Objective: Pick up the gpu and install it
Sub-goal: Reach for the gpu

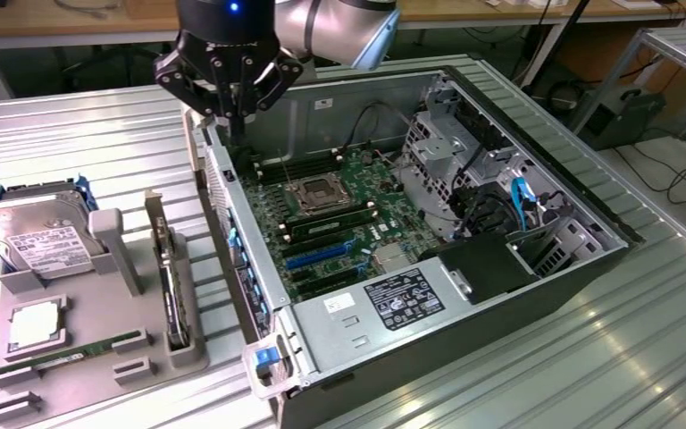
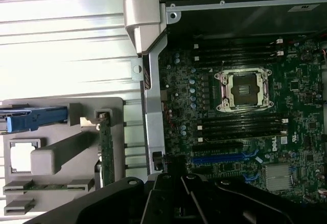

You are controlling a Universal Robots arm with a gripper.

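Observation:
The gpu (image 1: 174, 288) stands on its edge in a slot of the grey holder tray (image 1: 93, 384), its narrow silver bracket (image 1: 154, 223) pointing up at the far end. From the wrist view the gpu (image 2: 106, 152) shows as a thin green edge. My gripper (image 1: 236, 134) hangs over the far corner of the open computer case (image 1: 522, 295), above the case wall and apart from the gpu. Its fingers are shut with nothing between them. In the wrist view the gripper (image 2: 171, 175) sits over the edge of the motherboard (image 2: 301, 106).
Blue expansion slots (image 1: 319, 255) lie on the motherboard near the empty processor socket (image 1: 319, 195). The holder also carries a hard drive in a blue frame (image 1: 39, 237), a processor chip (image 1: 36, 326) and a RAM stick (image 1: 63, 356). A ribbed metal table (image 1: 629, 357) lies around the case.

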